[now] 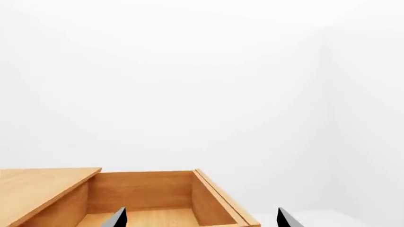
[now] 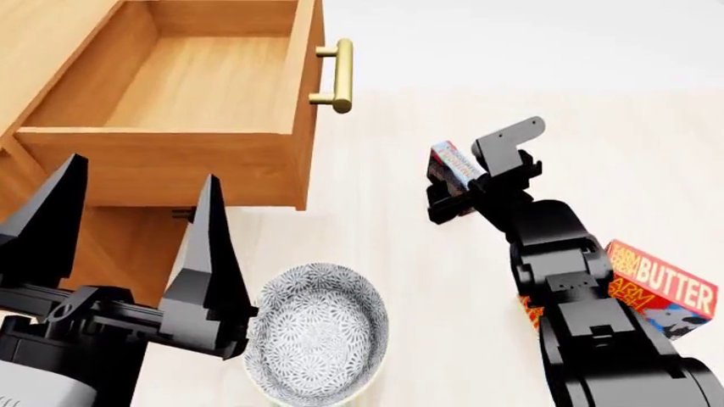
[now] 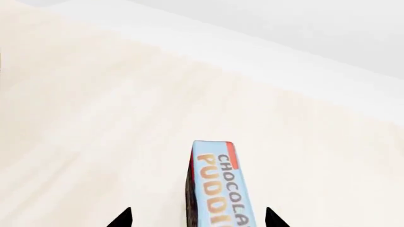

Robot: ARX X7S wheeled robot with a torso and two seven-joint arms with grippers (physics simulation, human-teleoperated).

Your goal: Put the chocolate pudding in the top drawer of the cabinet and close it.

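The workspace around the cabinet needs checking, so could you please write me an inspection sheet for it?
Surface: pale cream floor, bare between the items.
Job's things: top drawer of the cabinet stands pulled open with nothing inside it; chocolate pudding stands on edge between the right tool's fingers.
Clutter: patterned bowl near the left tool; BUTTER box beside the right arm.
Grippers: left tool open, holding nothing; right tool straddles the pudding, grip not confirmed.
Cables: nothing seen.
Surroundings: plain white walls.
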